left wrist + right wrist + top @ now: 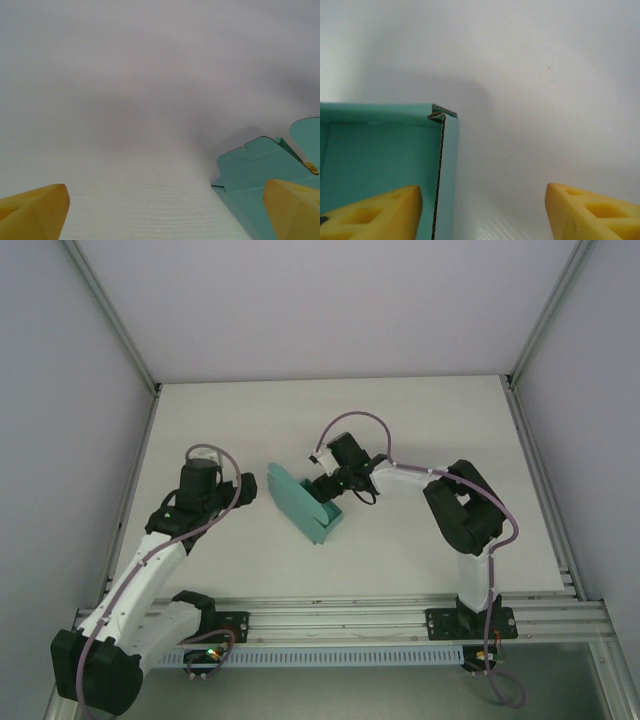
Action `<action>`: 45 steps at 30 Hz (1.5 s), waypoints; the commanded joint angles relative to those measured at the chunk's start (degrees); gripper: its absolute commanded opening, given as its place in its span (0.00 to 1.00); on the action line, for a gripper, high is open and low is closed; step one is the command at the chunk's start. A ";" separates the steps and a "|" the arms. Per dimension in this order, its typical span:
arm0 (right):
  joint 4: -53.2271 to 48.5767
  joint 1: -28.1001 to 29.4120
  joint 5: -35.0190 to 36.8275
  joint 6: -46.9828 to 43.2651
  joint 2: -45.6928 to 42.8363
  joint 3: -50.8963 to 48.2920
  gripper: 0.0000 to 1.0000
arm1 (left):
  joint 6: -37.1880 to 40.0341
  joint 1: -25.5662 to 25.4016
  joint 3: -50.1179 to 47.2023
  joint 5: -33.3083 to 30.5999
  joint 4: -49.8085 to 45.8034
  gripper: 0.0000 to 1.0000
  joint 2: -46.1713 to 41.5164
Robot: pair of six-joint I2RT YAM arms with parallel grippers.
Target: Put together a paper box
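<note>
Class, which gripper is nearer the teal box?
Right. The right gripper straddles one wall of the box; the left gripper sits beside the box.

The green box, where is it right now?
In the top view the paper box sits in the middle of the table, between the two arms, at the right claw, with the left claw just to its left.

- We find the paper box (307,502) lying on the table (420,410), near its middle, between the two arms.
- The left gripper (246,489) sits just left of the box, apart from it.
- The right gripper (482,195) straddles one box wall, with one finger inside and the other outside.
</note>
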 commanded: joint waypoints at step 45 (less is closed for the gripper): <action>10.01 -7.93 -7.31 3.22 -24.20 -23.51 0.63 | 0.15 0.39 -3.00 8.41 8.65 1.00 2.08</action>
